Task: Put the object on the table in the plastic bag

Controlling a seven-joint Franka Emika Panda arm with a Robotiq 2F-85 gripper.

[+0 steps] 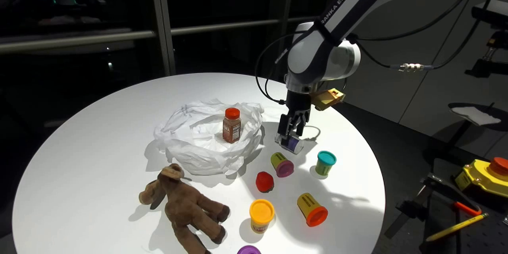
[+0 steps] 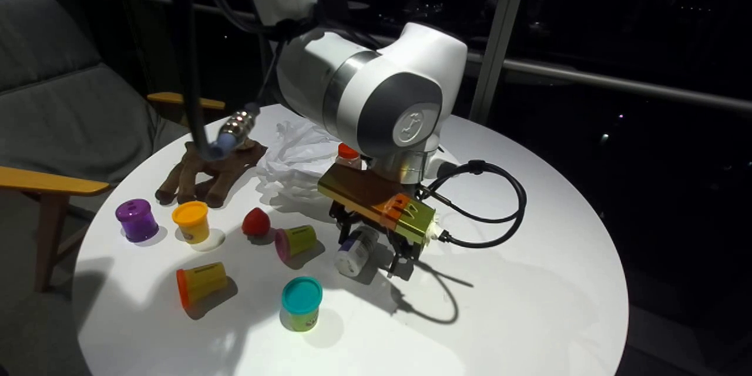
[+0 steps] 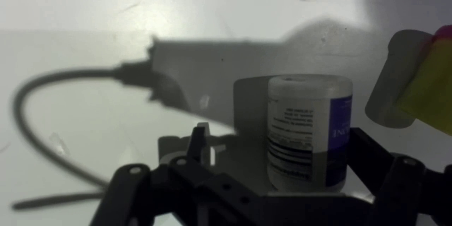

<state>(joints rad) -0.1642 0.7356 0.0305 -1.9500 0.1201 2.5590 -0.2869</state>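
Dark glass panes (image 1: 222,0) stand behind one round white desk (image 1: 99,135), for which we enter the following. One translucent plastic bag (image 2: 296,170), crumpled open, toward the far edge in an exterior view; in it, one red-capped jar (image 1: 231,131), upright. One white bottle (image 2: 356,251), purple-labelled, lying on its side near the bag and well in from the rim. One pincer (image 3: 278,134), low over this bottle, its jaws wide to either side; whether the black finger (image 3: 367,159) by the purple label touches, we cannot tell. One brown plush animal (image 1: 183,200), lying near the rim. Upright: teal-lidded pot (image 2: 302,302), yellow-lidded pot (image 2: 192,223), purple pot (image 2: 137,221). On their sides: pink-lidded pot (image 2: 296,242), orange-lidded pot (image 2: 202,283). Beside the pink-lidded pot, one red strawberry-shaped piece (image 2: 257,222).
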